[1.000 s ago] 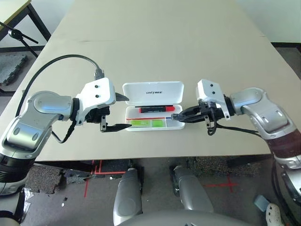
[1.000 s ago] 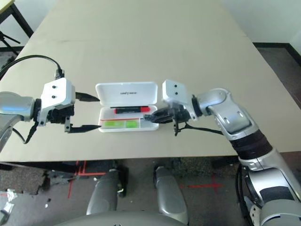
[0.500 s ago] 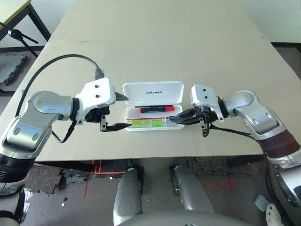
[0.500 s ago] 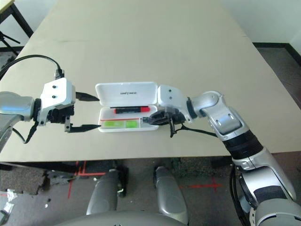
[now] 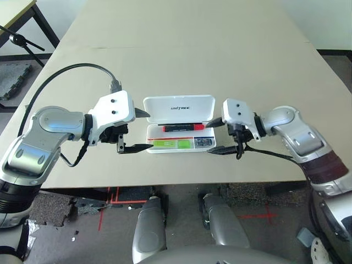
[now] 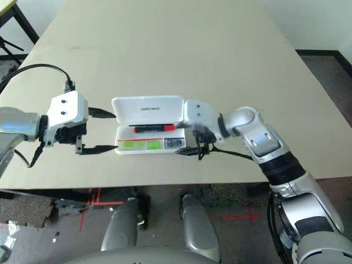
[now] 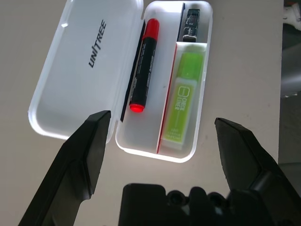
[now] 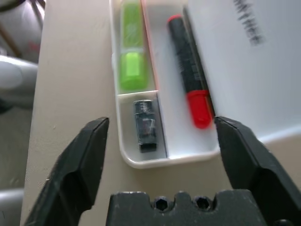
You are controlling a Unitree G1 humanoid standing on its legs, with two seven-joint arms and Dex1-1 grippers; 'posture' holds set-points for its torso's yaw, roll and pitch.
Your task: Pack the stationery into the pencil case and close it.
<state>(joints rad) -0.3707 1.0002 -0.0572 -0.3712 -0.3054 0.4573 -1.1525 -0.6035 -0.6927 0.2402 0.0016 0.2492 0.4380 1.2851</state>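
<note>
Fingers (image 8: 82,165) apart; clip (image 8: 145,125) blurred (detail unclear)

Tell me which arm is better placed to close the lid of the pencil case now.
Probably the left. The lid lies open behind the tray, and the left tool is open at the case's left end with one finger beside the lid's edge. The right tool is open at the tray's right end.

Open lid (image 5: 179,108) behind packed tray (image 5: 204,149)

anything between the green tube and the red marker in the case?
Only a thin red divider rib between the green tube and the red marker inside the pencil case; clearest in the left wrist view.
</note>
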